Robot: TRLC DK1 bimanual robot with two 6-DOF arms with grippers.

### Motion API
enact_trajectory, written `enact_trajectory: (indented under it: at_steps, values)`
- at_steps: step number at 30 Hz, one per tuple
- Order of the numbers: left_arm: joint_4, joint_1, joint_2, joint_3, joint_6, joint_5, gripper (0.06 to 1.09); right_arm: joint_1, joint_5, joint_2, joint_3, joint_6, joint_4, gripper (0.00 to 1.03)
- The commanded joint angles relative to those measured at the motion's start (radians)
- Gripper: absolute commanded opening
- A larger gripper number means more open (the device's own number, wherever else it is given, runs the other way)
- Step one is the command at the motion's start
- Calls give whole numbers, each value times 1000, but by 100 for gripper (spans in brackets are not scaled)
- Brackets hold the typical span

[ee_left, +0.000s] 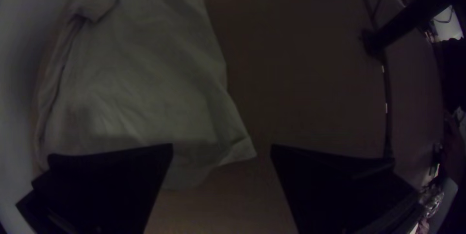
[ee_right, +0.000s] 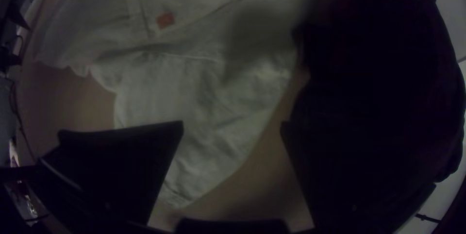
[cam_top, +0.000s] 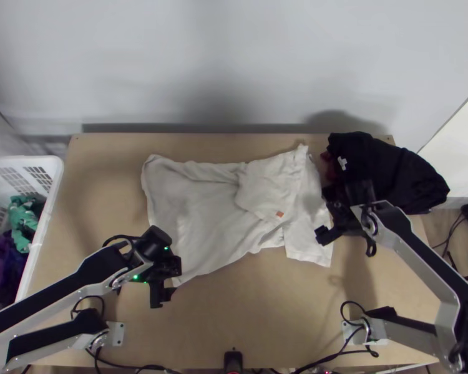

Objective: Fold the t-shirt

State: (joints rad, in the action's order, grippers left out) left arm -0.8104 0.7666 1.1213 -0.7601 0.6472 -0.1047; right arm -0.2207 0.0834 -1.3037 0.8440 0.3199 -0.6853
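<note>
Toward the table's near side, the left gripper stands with its fingers wide apart by the near left corner of the white t-shirt. Farther up, the right gripper is likewise spread, beside the shirt's right end. The shirt lies wrinkled across the middle, one part folded over near an orange patch. Dark clothes are heaped at the far right corner.
</note>
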Motion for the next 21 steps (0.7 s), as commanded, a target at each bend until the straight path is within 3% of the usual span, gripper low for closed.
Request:
enact_trajectory:
  at_steps: [1, 16, 21]
  values:
    - [-15, 11, -6, 4, -6, 7, 103, 34, -2, -112, 59, 21, 43, 93]
    - [125, 26, 127, 45, -34, 33, 103, 34, -1, -279, 187, 10, 67, 93]
    - [149, 17, 141, 61, -34, 37, 100, 24, 1, -335, 196, 5, 70, 87]
